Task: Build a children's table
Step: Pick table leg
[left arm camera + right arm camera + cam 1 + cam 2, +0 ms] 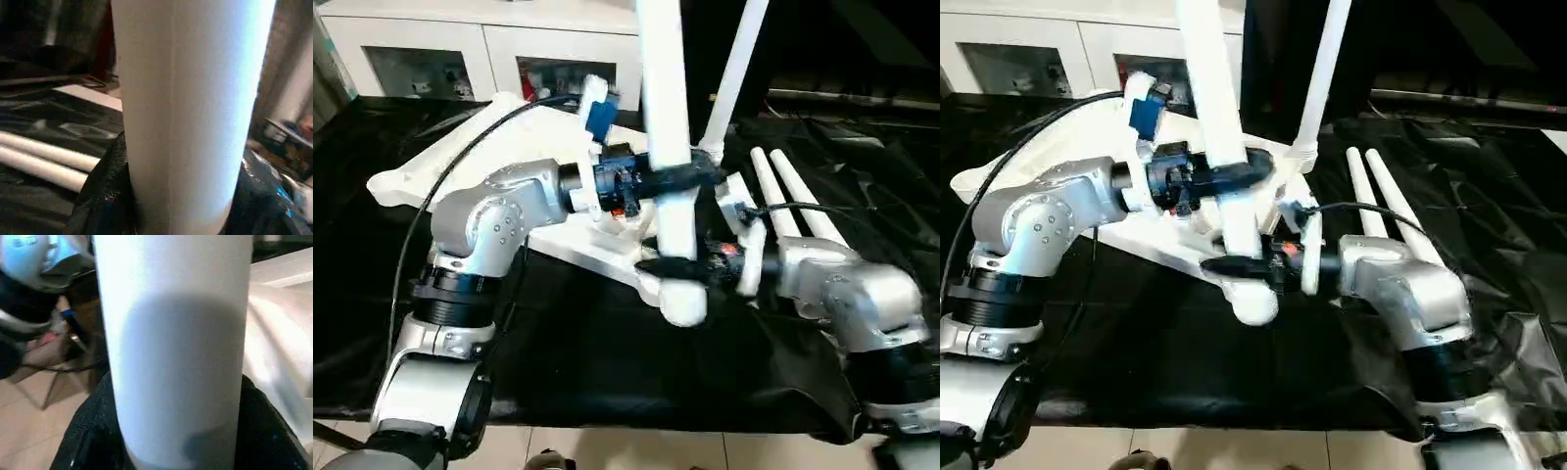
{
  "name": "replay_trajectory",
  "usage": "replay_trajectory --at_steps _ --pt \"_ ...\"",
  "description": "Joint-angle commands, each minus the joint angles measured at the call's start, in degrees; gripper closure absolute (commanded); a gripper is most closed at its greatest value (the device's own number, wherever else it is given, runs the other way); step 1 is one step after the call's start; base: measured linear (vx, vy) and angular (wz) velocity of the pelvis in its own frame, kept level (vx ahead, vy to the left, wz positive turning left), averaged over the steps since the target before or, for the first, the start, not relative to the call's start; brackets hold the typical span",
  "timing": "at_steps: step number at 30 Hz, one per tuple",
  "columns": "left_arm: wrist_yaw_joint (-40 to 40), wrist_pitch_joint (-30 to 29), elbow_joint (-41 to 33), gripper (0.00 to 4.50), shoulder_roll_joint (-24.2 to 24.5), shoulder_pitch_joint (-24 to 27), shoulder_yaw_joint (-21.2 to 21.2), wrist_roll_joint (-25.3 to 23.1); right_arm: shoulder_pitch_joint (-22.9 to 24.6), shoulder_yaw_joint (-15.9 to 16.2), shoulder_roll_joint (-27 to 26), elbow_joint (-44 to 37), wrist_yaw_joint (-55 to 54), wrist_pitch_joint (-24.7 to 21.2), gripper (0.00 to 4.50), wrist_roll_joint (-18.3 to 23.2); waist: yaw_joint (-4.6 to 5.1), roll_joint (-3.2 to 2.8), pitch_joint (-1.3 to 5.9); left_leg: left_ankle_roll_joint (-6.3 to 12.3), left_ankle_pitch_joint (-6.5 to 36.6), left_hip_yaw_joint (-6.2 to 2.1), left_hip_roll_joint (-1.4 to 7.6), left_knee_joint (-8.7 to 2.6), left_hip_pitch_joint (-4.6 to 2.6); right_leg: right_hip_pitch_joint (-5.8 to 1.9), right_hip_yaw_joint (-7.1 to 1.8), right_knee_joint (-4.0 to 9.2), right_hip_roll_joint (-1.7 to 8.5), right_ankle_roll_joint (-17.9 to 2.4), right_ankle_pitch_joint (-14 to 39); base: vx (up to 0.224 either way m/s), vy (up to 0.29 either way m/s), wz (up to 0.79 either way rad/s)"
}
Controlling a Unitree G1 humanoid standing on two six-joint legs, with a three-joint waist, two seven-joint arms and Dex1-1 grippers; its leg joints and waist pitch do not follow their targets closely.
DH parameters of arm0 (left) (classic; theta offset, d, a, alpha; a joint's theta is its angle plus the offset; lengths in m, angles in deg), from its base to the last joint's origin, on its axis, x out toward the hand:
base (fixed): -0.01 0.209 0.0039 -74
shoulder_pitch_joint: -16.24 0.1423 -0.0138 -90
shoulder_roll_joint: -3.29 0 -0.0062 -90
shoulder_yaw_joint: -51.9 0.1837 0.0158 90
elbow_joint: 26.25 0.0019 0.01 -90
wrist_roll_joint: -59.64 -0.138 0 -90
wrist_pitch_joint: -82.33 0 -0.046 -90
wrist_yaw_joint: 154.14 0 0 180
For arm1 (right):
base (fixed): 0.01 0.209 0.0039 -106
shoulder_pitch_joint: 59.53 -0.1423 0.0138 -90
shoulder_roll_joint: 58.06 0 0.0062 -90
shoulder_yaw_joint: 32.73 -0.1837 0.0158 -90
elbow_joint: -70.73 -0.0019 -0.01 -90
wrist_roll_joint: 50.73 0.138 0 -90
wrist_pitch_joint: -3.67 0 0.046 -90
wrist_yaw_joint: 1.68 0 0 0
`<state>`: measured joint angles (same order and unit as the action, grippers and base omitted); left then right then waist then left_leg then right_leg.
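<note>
The children's table top (421, 166) lies upside down on the black-covered work table. One white leg (664, 88) is held upright in the air, not yet in the near corner socket (683, 302). My left gripper (671, 178) is shut around this leg at mid height. My right gripper (677, 266) is shut on it lower down, just above its lower end. In the wrist views the leg (190, 98) (171, 333) sits between black fingers (105, 196) (88, 440). A second leg (734, 78) stands in the far corner socket. Two more legs (793, 196) lie side by side to the right.
A white glass-door cabinet (480, 49) stands behind the work table. Wrinkled black cloth (607, 372) covers the table down to its front edge, with tiled floor below. A black cable (460, 162) arcs over my left forearm.
</note>
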<state>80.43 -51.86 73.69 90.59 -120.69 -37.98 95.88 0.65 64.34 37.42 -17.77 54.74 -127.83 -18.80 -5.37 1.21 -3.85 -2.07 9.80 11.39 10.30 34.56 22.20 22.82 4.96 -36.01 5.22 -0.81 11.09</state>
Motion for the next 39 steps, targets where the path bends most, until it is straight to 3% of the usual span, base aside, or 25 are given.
replay_trajectory --at_steps 1,5,8,12,19,25,28,33,39 --pt "-5.47 1.12 1.58 1.96 -1.28 -2.02 0.07 -2.84 -0.95 -1.29 -0.62 0.89 -3.18 0.97 2.51 -1.07 -0.29 0.22 4.7 -0.07 6.89 -1.42 2.89 -3.52 -1.16 -3.22 -3.21 4.15 3.83 -11.93 7.76 0.0 0.0 0.0" --pt "-24.33 2.95 6.23 1.61 -5.91 -2.16 -3.4 -8.46 -1.32 -2.47 -5.42 3.43 -12.19 4.97 2.58 -4.63 -0.46 0.24 4.73 -0.75 7.3 -1.48 2.96 -3.5 -1.24 -3.07 -3.2 4.2 3.84 -11.66 7.49 0.0 0.0 0.0" --pt "-28.37 2.65 3.88 1.48 -8.63 -0.17 -4.45 -8.52 -1.25 -2.3 -6.77 4.28 -13.62 5.94 2.59 -5.52 -0.64 0.46 4.85 -0.03 6.35 -1.57 2.87 -3.46 -1.01 -3.4 -3.11 4.07 3.92 -11.5 6.17 0.0 0.0 0.0" --pt "-31.38 1.75 2.7 1.81 -10.68 0.48 -5.84 -7.98 -1.5 -2.25 -7.45 5.14 -14.69 6.55 2.59 -6.21 -0.69 0.85 4.84 1.23 5.32 -1.47 2.85 -3.39 -0.89 -3.4 -3.12 3.96 3.83 -11.76 4.77 0.0 0.0 0.0" --pt "-33.19 1.36 1.79 2.36 -11.57 0.32 -6.56 -6.79 -2.38 -2.45 -8.36 6.75 -15.81 8.06 2.6 -7.69 -0.7 0.65 4.58 0.58 7.49 -1.5 2.84 -3.54 -1.02 -3.12 -3.08 4.63 3.85 -10.16 9.87 0.0 0.0 0.0" --pt "-31.92 0.96 0.18 2.61 -11.46 0.5 -6.64 -5.81 -2.64 -1.94 -8.06 7.06 -15.89 9.1 2.6 -8.89 -0.79 0.67 4.7 1.01 6.12 -1.47 2.85 -3.47 -1.01 -3.11 -3.13 4.25 3.8 -10.5 6.83 0.0 0.0 0.0" --pt "-31.06 1.28 -0.8 2.65 -10.07 0.31 -4.26 -7.45 -2.74 -2.46 -7.28 6.75 -13.53 7.3 1.9 -7.16 -0.89 0.68 4.66 1.17 6.47 -1.46 2.88 -3.49 -1.05 -3.16 -3.15 4.29 3.83 -10.46 7.46 0.0 0.0 0.0" --pt "-29.52 2.38 -1.55 2.66 -8.52 0.23 -1.68 -9.12 -2.75 -1.12 -4.68 6.14 -10.93 6.2 1.53 -7.85 -0.96 0.84 4.59 0.76 7.04 -1.5 2.91 -3.59 -1.11 -3.15 -3.14 4.45 3.74 -9.29 9.12 0.0 0.0 0.0" --pt "-26.69 2.53 -3.82 2.66 -7.35 0.37 0.77 -9.15 -2.63 0.48 -0.42 5.26 -5.42 3.02 1.52 -6.86 -1.19 1.07 4.65 1.2 5.89 -1.45 2.94 -3.43 -0.95 -3.24 -3.19 4.17 3.84 -9.88 7.45 0.0 0.0 0.0"
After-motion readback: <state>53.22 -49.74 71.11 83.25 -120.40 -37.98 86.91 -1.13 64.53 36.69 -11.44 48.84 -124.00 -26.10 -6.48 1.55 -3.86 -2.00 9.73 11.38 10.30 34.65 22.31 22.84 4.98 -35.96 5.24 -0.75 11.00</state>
